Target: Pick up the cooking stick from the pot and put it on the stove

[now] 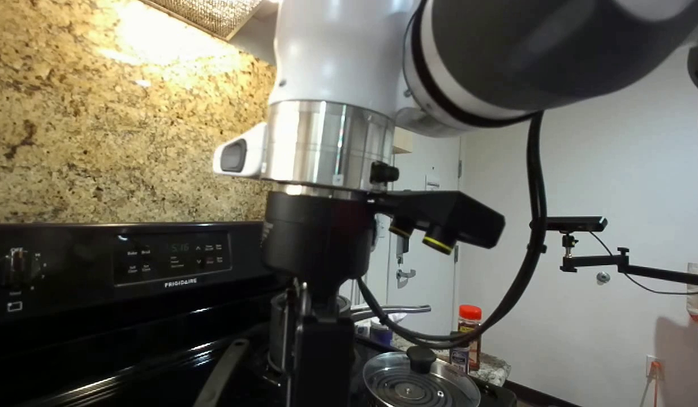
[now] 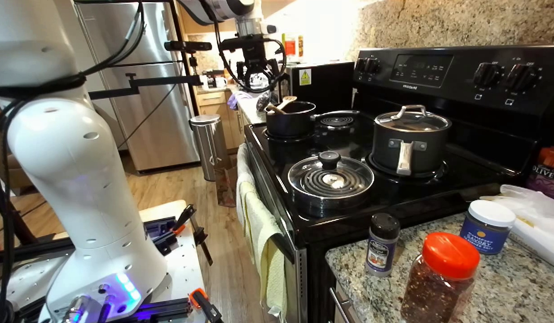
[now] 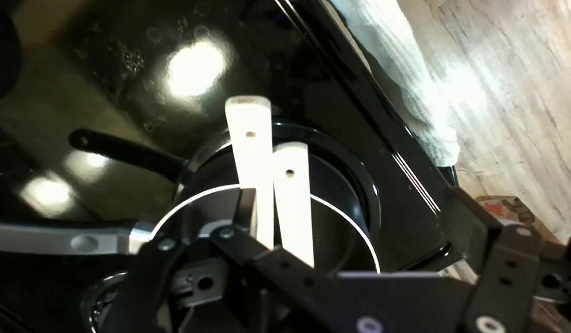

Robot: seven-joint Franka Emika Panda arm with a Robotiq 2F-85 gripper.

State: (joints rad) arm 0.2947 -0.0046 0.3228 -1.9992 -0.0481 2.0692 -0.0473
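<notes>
Cooking stick [image 3: 251, 152]: look to the middle of your wrist view, where two pale wooden handles [image 3: 292, 199] lie side by side, and which one the task means you cannot tell. Both cross the bright rim of the pot [image 3: 334, 236] and point toward the top of the frame, the left one reaching higher; each has a small hole near its end, and their lower parts are hidden behind your gripper [image 3: 357, 208]. You have its jaws wide apart, one finger [image 3: 246, 208] just below the centre, the other toward the lower right, with nothing clamped between them. Finger and left handle overlap in that view (whether they touch, you cannot tell).

In an exterior view you see the pot at upper centre, standing on the stove [image 2: 344, 141], pale wood sticking out over its rim and its metal handle running to the right. Your gripper hangs pointing down, above and left of the pot in that frame. Right of centre stands a lidded pot [image 2: 409, 148]; below the middle you see a round glass lid [image 2: 331, 177] with a dark knob, and at lower right a red-capped jar [image 2: 441, 278] on the granite counter [image 2: 510, 287]
</notes>
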